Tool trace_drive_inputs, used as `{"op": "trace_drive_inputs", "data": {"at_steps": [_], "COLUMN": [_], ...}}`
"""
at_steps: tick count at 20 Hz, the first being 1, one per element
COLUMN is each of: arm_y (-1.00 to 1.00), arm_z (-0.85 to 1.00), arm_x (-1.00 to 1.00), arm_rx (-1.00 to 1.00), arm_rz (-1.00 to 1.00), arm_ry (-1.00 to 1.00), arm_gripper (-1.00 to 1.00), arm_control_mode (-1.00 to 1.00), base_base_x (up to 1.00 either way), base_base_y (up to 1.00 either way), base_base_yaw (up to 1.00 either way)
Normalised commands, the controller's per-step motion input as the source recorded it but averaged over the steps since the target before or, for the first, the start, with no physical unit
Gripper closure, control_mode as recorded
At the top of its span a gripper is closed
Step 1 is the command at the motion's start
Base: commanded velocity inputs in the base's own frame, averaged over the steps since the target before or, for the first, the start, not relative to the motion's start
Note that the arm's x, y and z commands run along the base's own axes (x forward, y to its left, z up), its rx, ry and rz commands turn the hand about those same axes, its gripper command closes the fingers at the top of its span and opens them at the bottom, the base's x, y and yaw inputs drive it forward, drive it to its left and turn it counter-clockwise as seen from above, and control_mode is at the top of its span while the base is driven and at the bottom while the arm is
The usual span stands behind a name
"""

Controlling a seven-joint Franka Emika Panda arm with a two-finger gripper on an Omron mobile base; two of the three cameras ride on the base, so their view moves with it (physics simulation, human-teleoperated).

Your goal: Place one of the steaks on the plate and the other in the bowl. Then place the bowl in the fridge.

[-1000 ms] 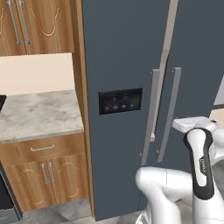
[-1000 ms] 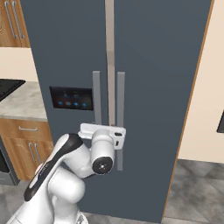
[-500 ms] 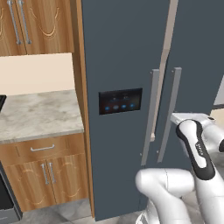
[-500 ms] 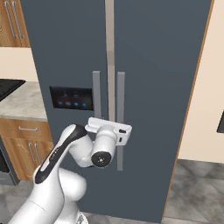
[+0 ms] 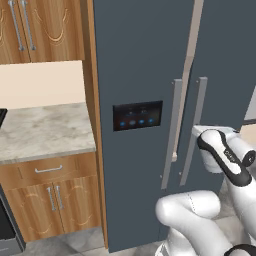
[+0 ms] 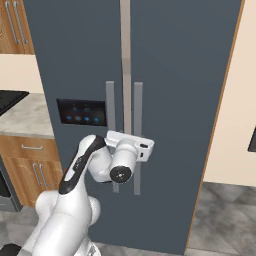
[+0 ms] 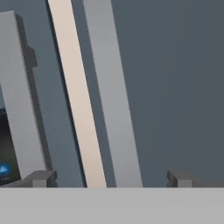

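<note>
End effector (image 7: 109, 178) has moved forward — open — facing fridge (image 6: 175, 75) handles (image 7: 111, 109).

base views flank fridge (image 5: 145, 60), hand view close

I am looking at a home kitchen: a tall slate-grey two-door fridge (image 5: 145, 65) with long handles and a small lit panel (image 5: 137, 115) stands ahead. Left of it I see a marble surface (image 5: 42, 131) over wooden cabinets (image 5: 47, 200), with more wooden cupboards (image 5: 42, 27) above.
</note>
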Motion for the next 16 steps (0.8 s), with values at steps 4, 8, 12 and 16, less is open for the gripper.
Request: {"op": "trace_drive_inputs", "data": {"at_steps": [4,8,12,16], "arm_y": [-0.08,0.00,0.00,0.00], "arm_z": [-0.21,-0.25,-0.17,-0.15], "arm_x": [0.28,0.36,0.42,0.53], "arm_rx": [0.00,0.00,0.00,0.00], "arm_rz": [0.00,0.00,0.00,0.00], "arm_ry": [0.00,0.00,0.00,0.00], "arm_gripper": [-1.00,-1.00,-1.00,-1.00], "arm_control_mode": [-1.00,-1.00,-1.00,-1.00], "base_base_x": [0.00,0.00,0.00,0.00], "base_base_y": [0.00,0.00,0.00,0.00], "base_base_yaw": [0.00,0.00,0.00,0.00]}}
